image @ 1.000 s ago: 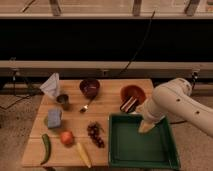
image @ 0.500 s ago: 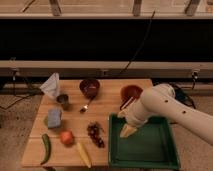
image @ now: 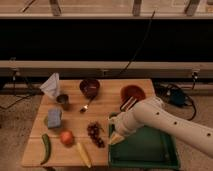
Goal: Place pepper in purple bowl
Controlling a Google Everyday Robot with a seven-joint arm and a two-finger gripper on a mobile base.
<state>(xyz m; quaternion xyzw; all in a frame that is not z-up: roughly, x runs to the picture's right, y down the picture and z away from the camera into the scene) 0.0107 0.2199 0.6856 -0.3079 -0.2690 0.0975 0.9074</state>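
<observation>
Pincer: the pincer (image: pixel 116 138) hangs at the end of the pale arm (image: pixel 165 122) that reaches in from the right. It is low over the near left edge of the green tray (image: pixel 150 152), well apart from the purple bowl (image: pixel 89 87) and nearer the camera. It is part open, and nothing can be seen held in it.
Purple bowl: dark maroon and upright, at the back of the wooden counter (image: pixel 107 114), near the middle of the far edge.
Pepper: the slim green pepper (image: pixel 45 148) lies flat on the counter far from the purple bowl, at the front left corner. It is apart from the pincer.
Spoon: the spoon (image: pixel 86 106) lies just in front of the purple bowl, its handle pointing back toward it.
Grey cup: the grey cup (image: pixel 63 100) stands near the purple bowl, to its left and a little forward.
White crumpled piece: the white crumpled piece (image: pixel 51 85) sits left of the purple bowl, at the back left of the counter.
Orange-red bowl: the orange-red bowl (image: pixel 132 93) is right of the purple bowl in the same back row, with a dark utensil (image: pixel 128 103) leaning at its front rim.
Blue-grey block: the blue-grey block (image: pixel 54 118) is forward and left of the purple bowl, beyond the cup.
Round fruit: the orange-red fruit (image: pixel 67 137) is well in front of the purple bowl, between the pepper and the dark grapes (image: pixel 94 134).
Yellow piece: the long corn-like piece (image: pixel 83 154) lies at the front edge, straight out from the purple bowl.
</observation>
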